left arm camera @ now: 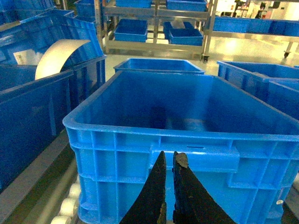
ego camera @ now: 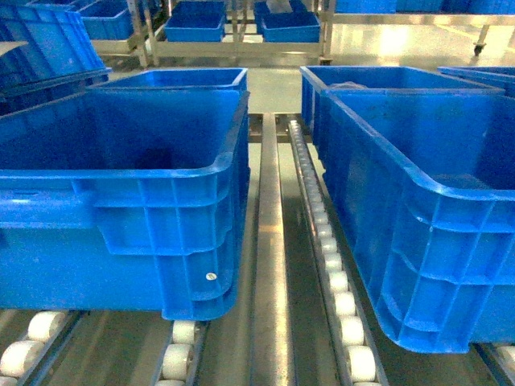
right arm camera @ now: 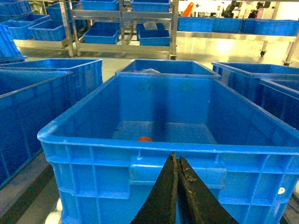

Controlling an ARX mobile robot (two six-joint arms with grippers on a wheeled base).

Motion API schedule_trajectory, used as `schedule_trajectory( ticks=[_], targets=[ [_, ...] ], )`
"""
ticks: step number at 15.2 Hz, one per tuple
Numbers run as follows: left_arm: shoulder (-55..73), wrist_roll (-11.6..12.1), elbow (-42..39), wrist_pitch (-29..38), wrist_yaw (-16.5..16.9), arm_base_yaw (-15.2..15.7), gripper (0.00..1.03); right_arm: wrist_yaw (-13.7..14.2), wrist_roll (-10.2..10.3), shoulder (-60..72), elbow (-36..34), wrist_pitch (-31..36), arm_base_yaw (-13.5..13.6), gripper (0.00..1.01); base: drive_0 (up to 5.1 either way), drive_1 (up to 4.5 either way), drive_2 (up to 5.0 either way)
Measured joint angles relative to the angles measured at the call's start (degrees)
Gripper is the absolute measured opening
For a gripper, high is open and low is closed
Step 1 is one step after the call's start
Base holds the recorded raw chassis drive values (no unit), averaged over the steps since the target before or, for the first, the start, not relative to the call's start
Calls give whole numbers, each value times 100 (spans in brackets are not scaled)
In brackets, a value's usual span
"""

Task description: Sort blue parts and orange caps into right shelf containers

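Two containers stand side by side on a roller track, the left crate and the right crate. In the left wrist view my left gripper hangs just before the near wall of its crate, shut to a thin slit and holding nothing. My right gripper is shut tight, empty, in front of the handle of the other crate. A small orange cap lies on that crate's floor. A dark blue part shows in the left crate. Neither gripper appears in the head view.
White rollers and a metal rail run between the crates. More blue crates sit behind, others are stacked at far left. A steel shelving rack stands at the back. A curved white sheet rests in a left crate.
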Motion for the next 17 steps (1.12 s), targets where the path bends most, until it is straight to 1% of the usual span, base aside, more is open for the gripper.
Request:
schedule_trajectory(
  ticks=[4, 7, 8, 9, 10, 13, 14, 17],
  targets=[
    [-767, 0, 0, -754, 0, 0, 2, 0, 0, -651, 0, -649, 0, 2, 0, 0, 0],
    [-1193, 0, 0, -1172, 0, 0, 2, 0, 2, -1016, 0, -1016, 0, 2, 0, 0, 0],
    [-1517, 0, 0, -1495, 2, 0, 2, -9, 2, -1655, 0, -1930, 0, 2, 0, 0, 0],
    [-2337, 4, 2, -2592, 17, 0, 2, 7, 2, -2159, 2, -2256, 0, 2, 0, 0, 0],
    [-2509, 17, 2, -2590, 17, 0, 2, 2, 4, -2159, 2, -2227, 0, 2, 0, 0, 0],
    [-2509, 15, 2, -2573, 2, 0, 2, -2, 7, -2159, 2, -2212, 0, 2, 0, 0, 0],
    [-2509, 15, 2, -2566, 2, 0, 5, -2, 4, -2159, 2, -2214, 0, 9, 0, 0, 0],
    [-2509, 15, 2, -2566, 2, 0, 35, -2, 7, -2159, 2, -2214, 0, 40, 0, 0, 0]
  ],
)
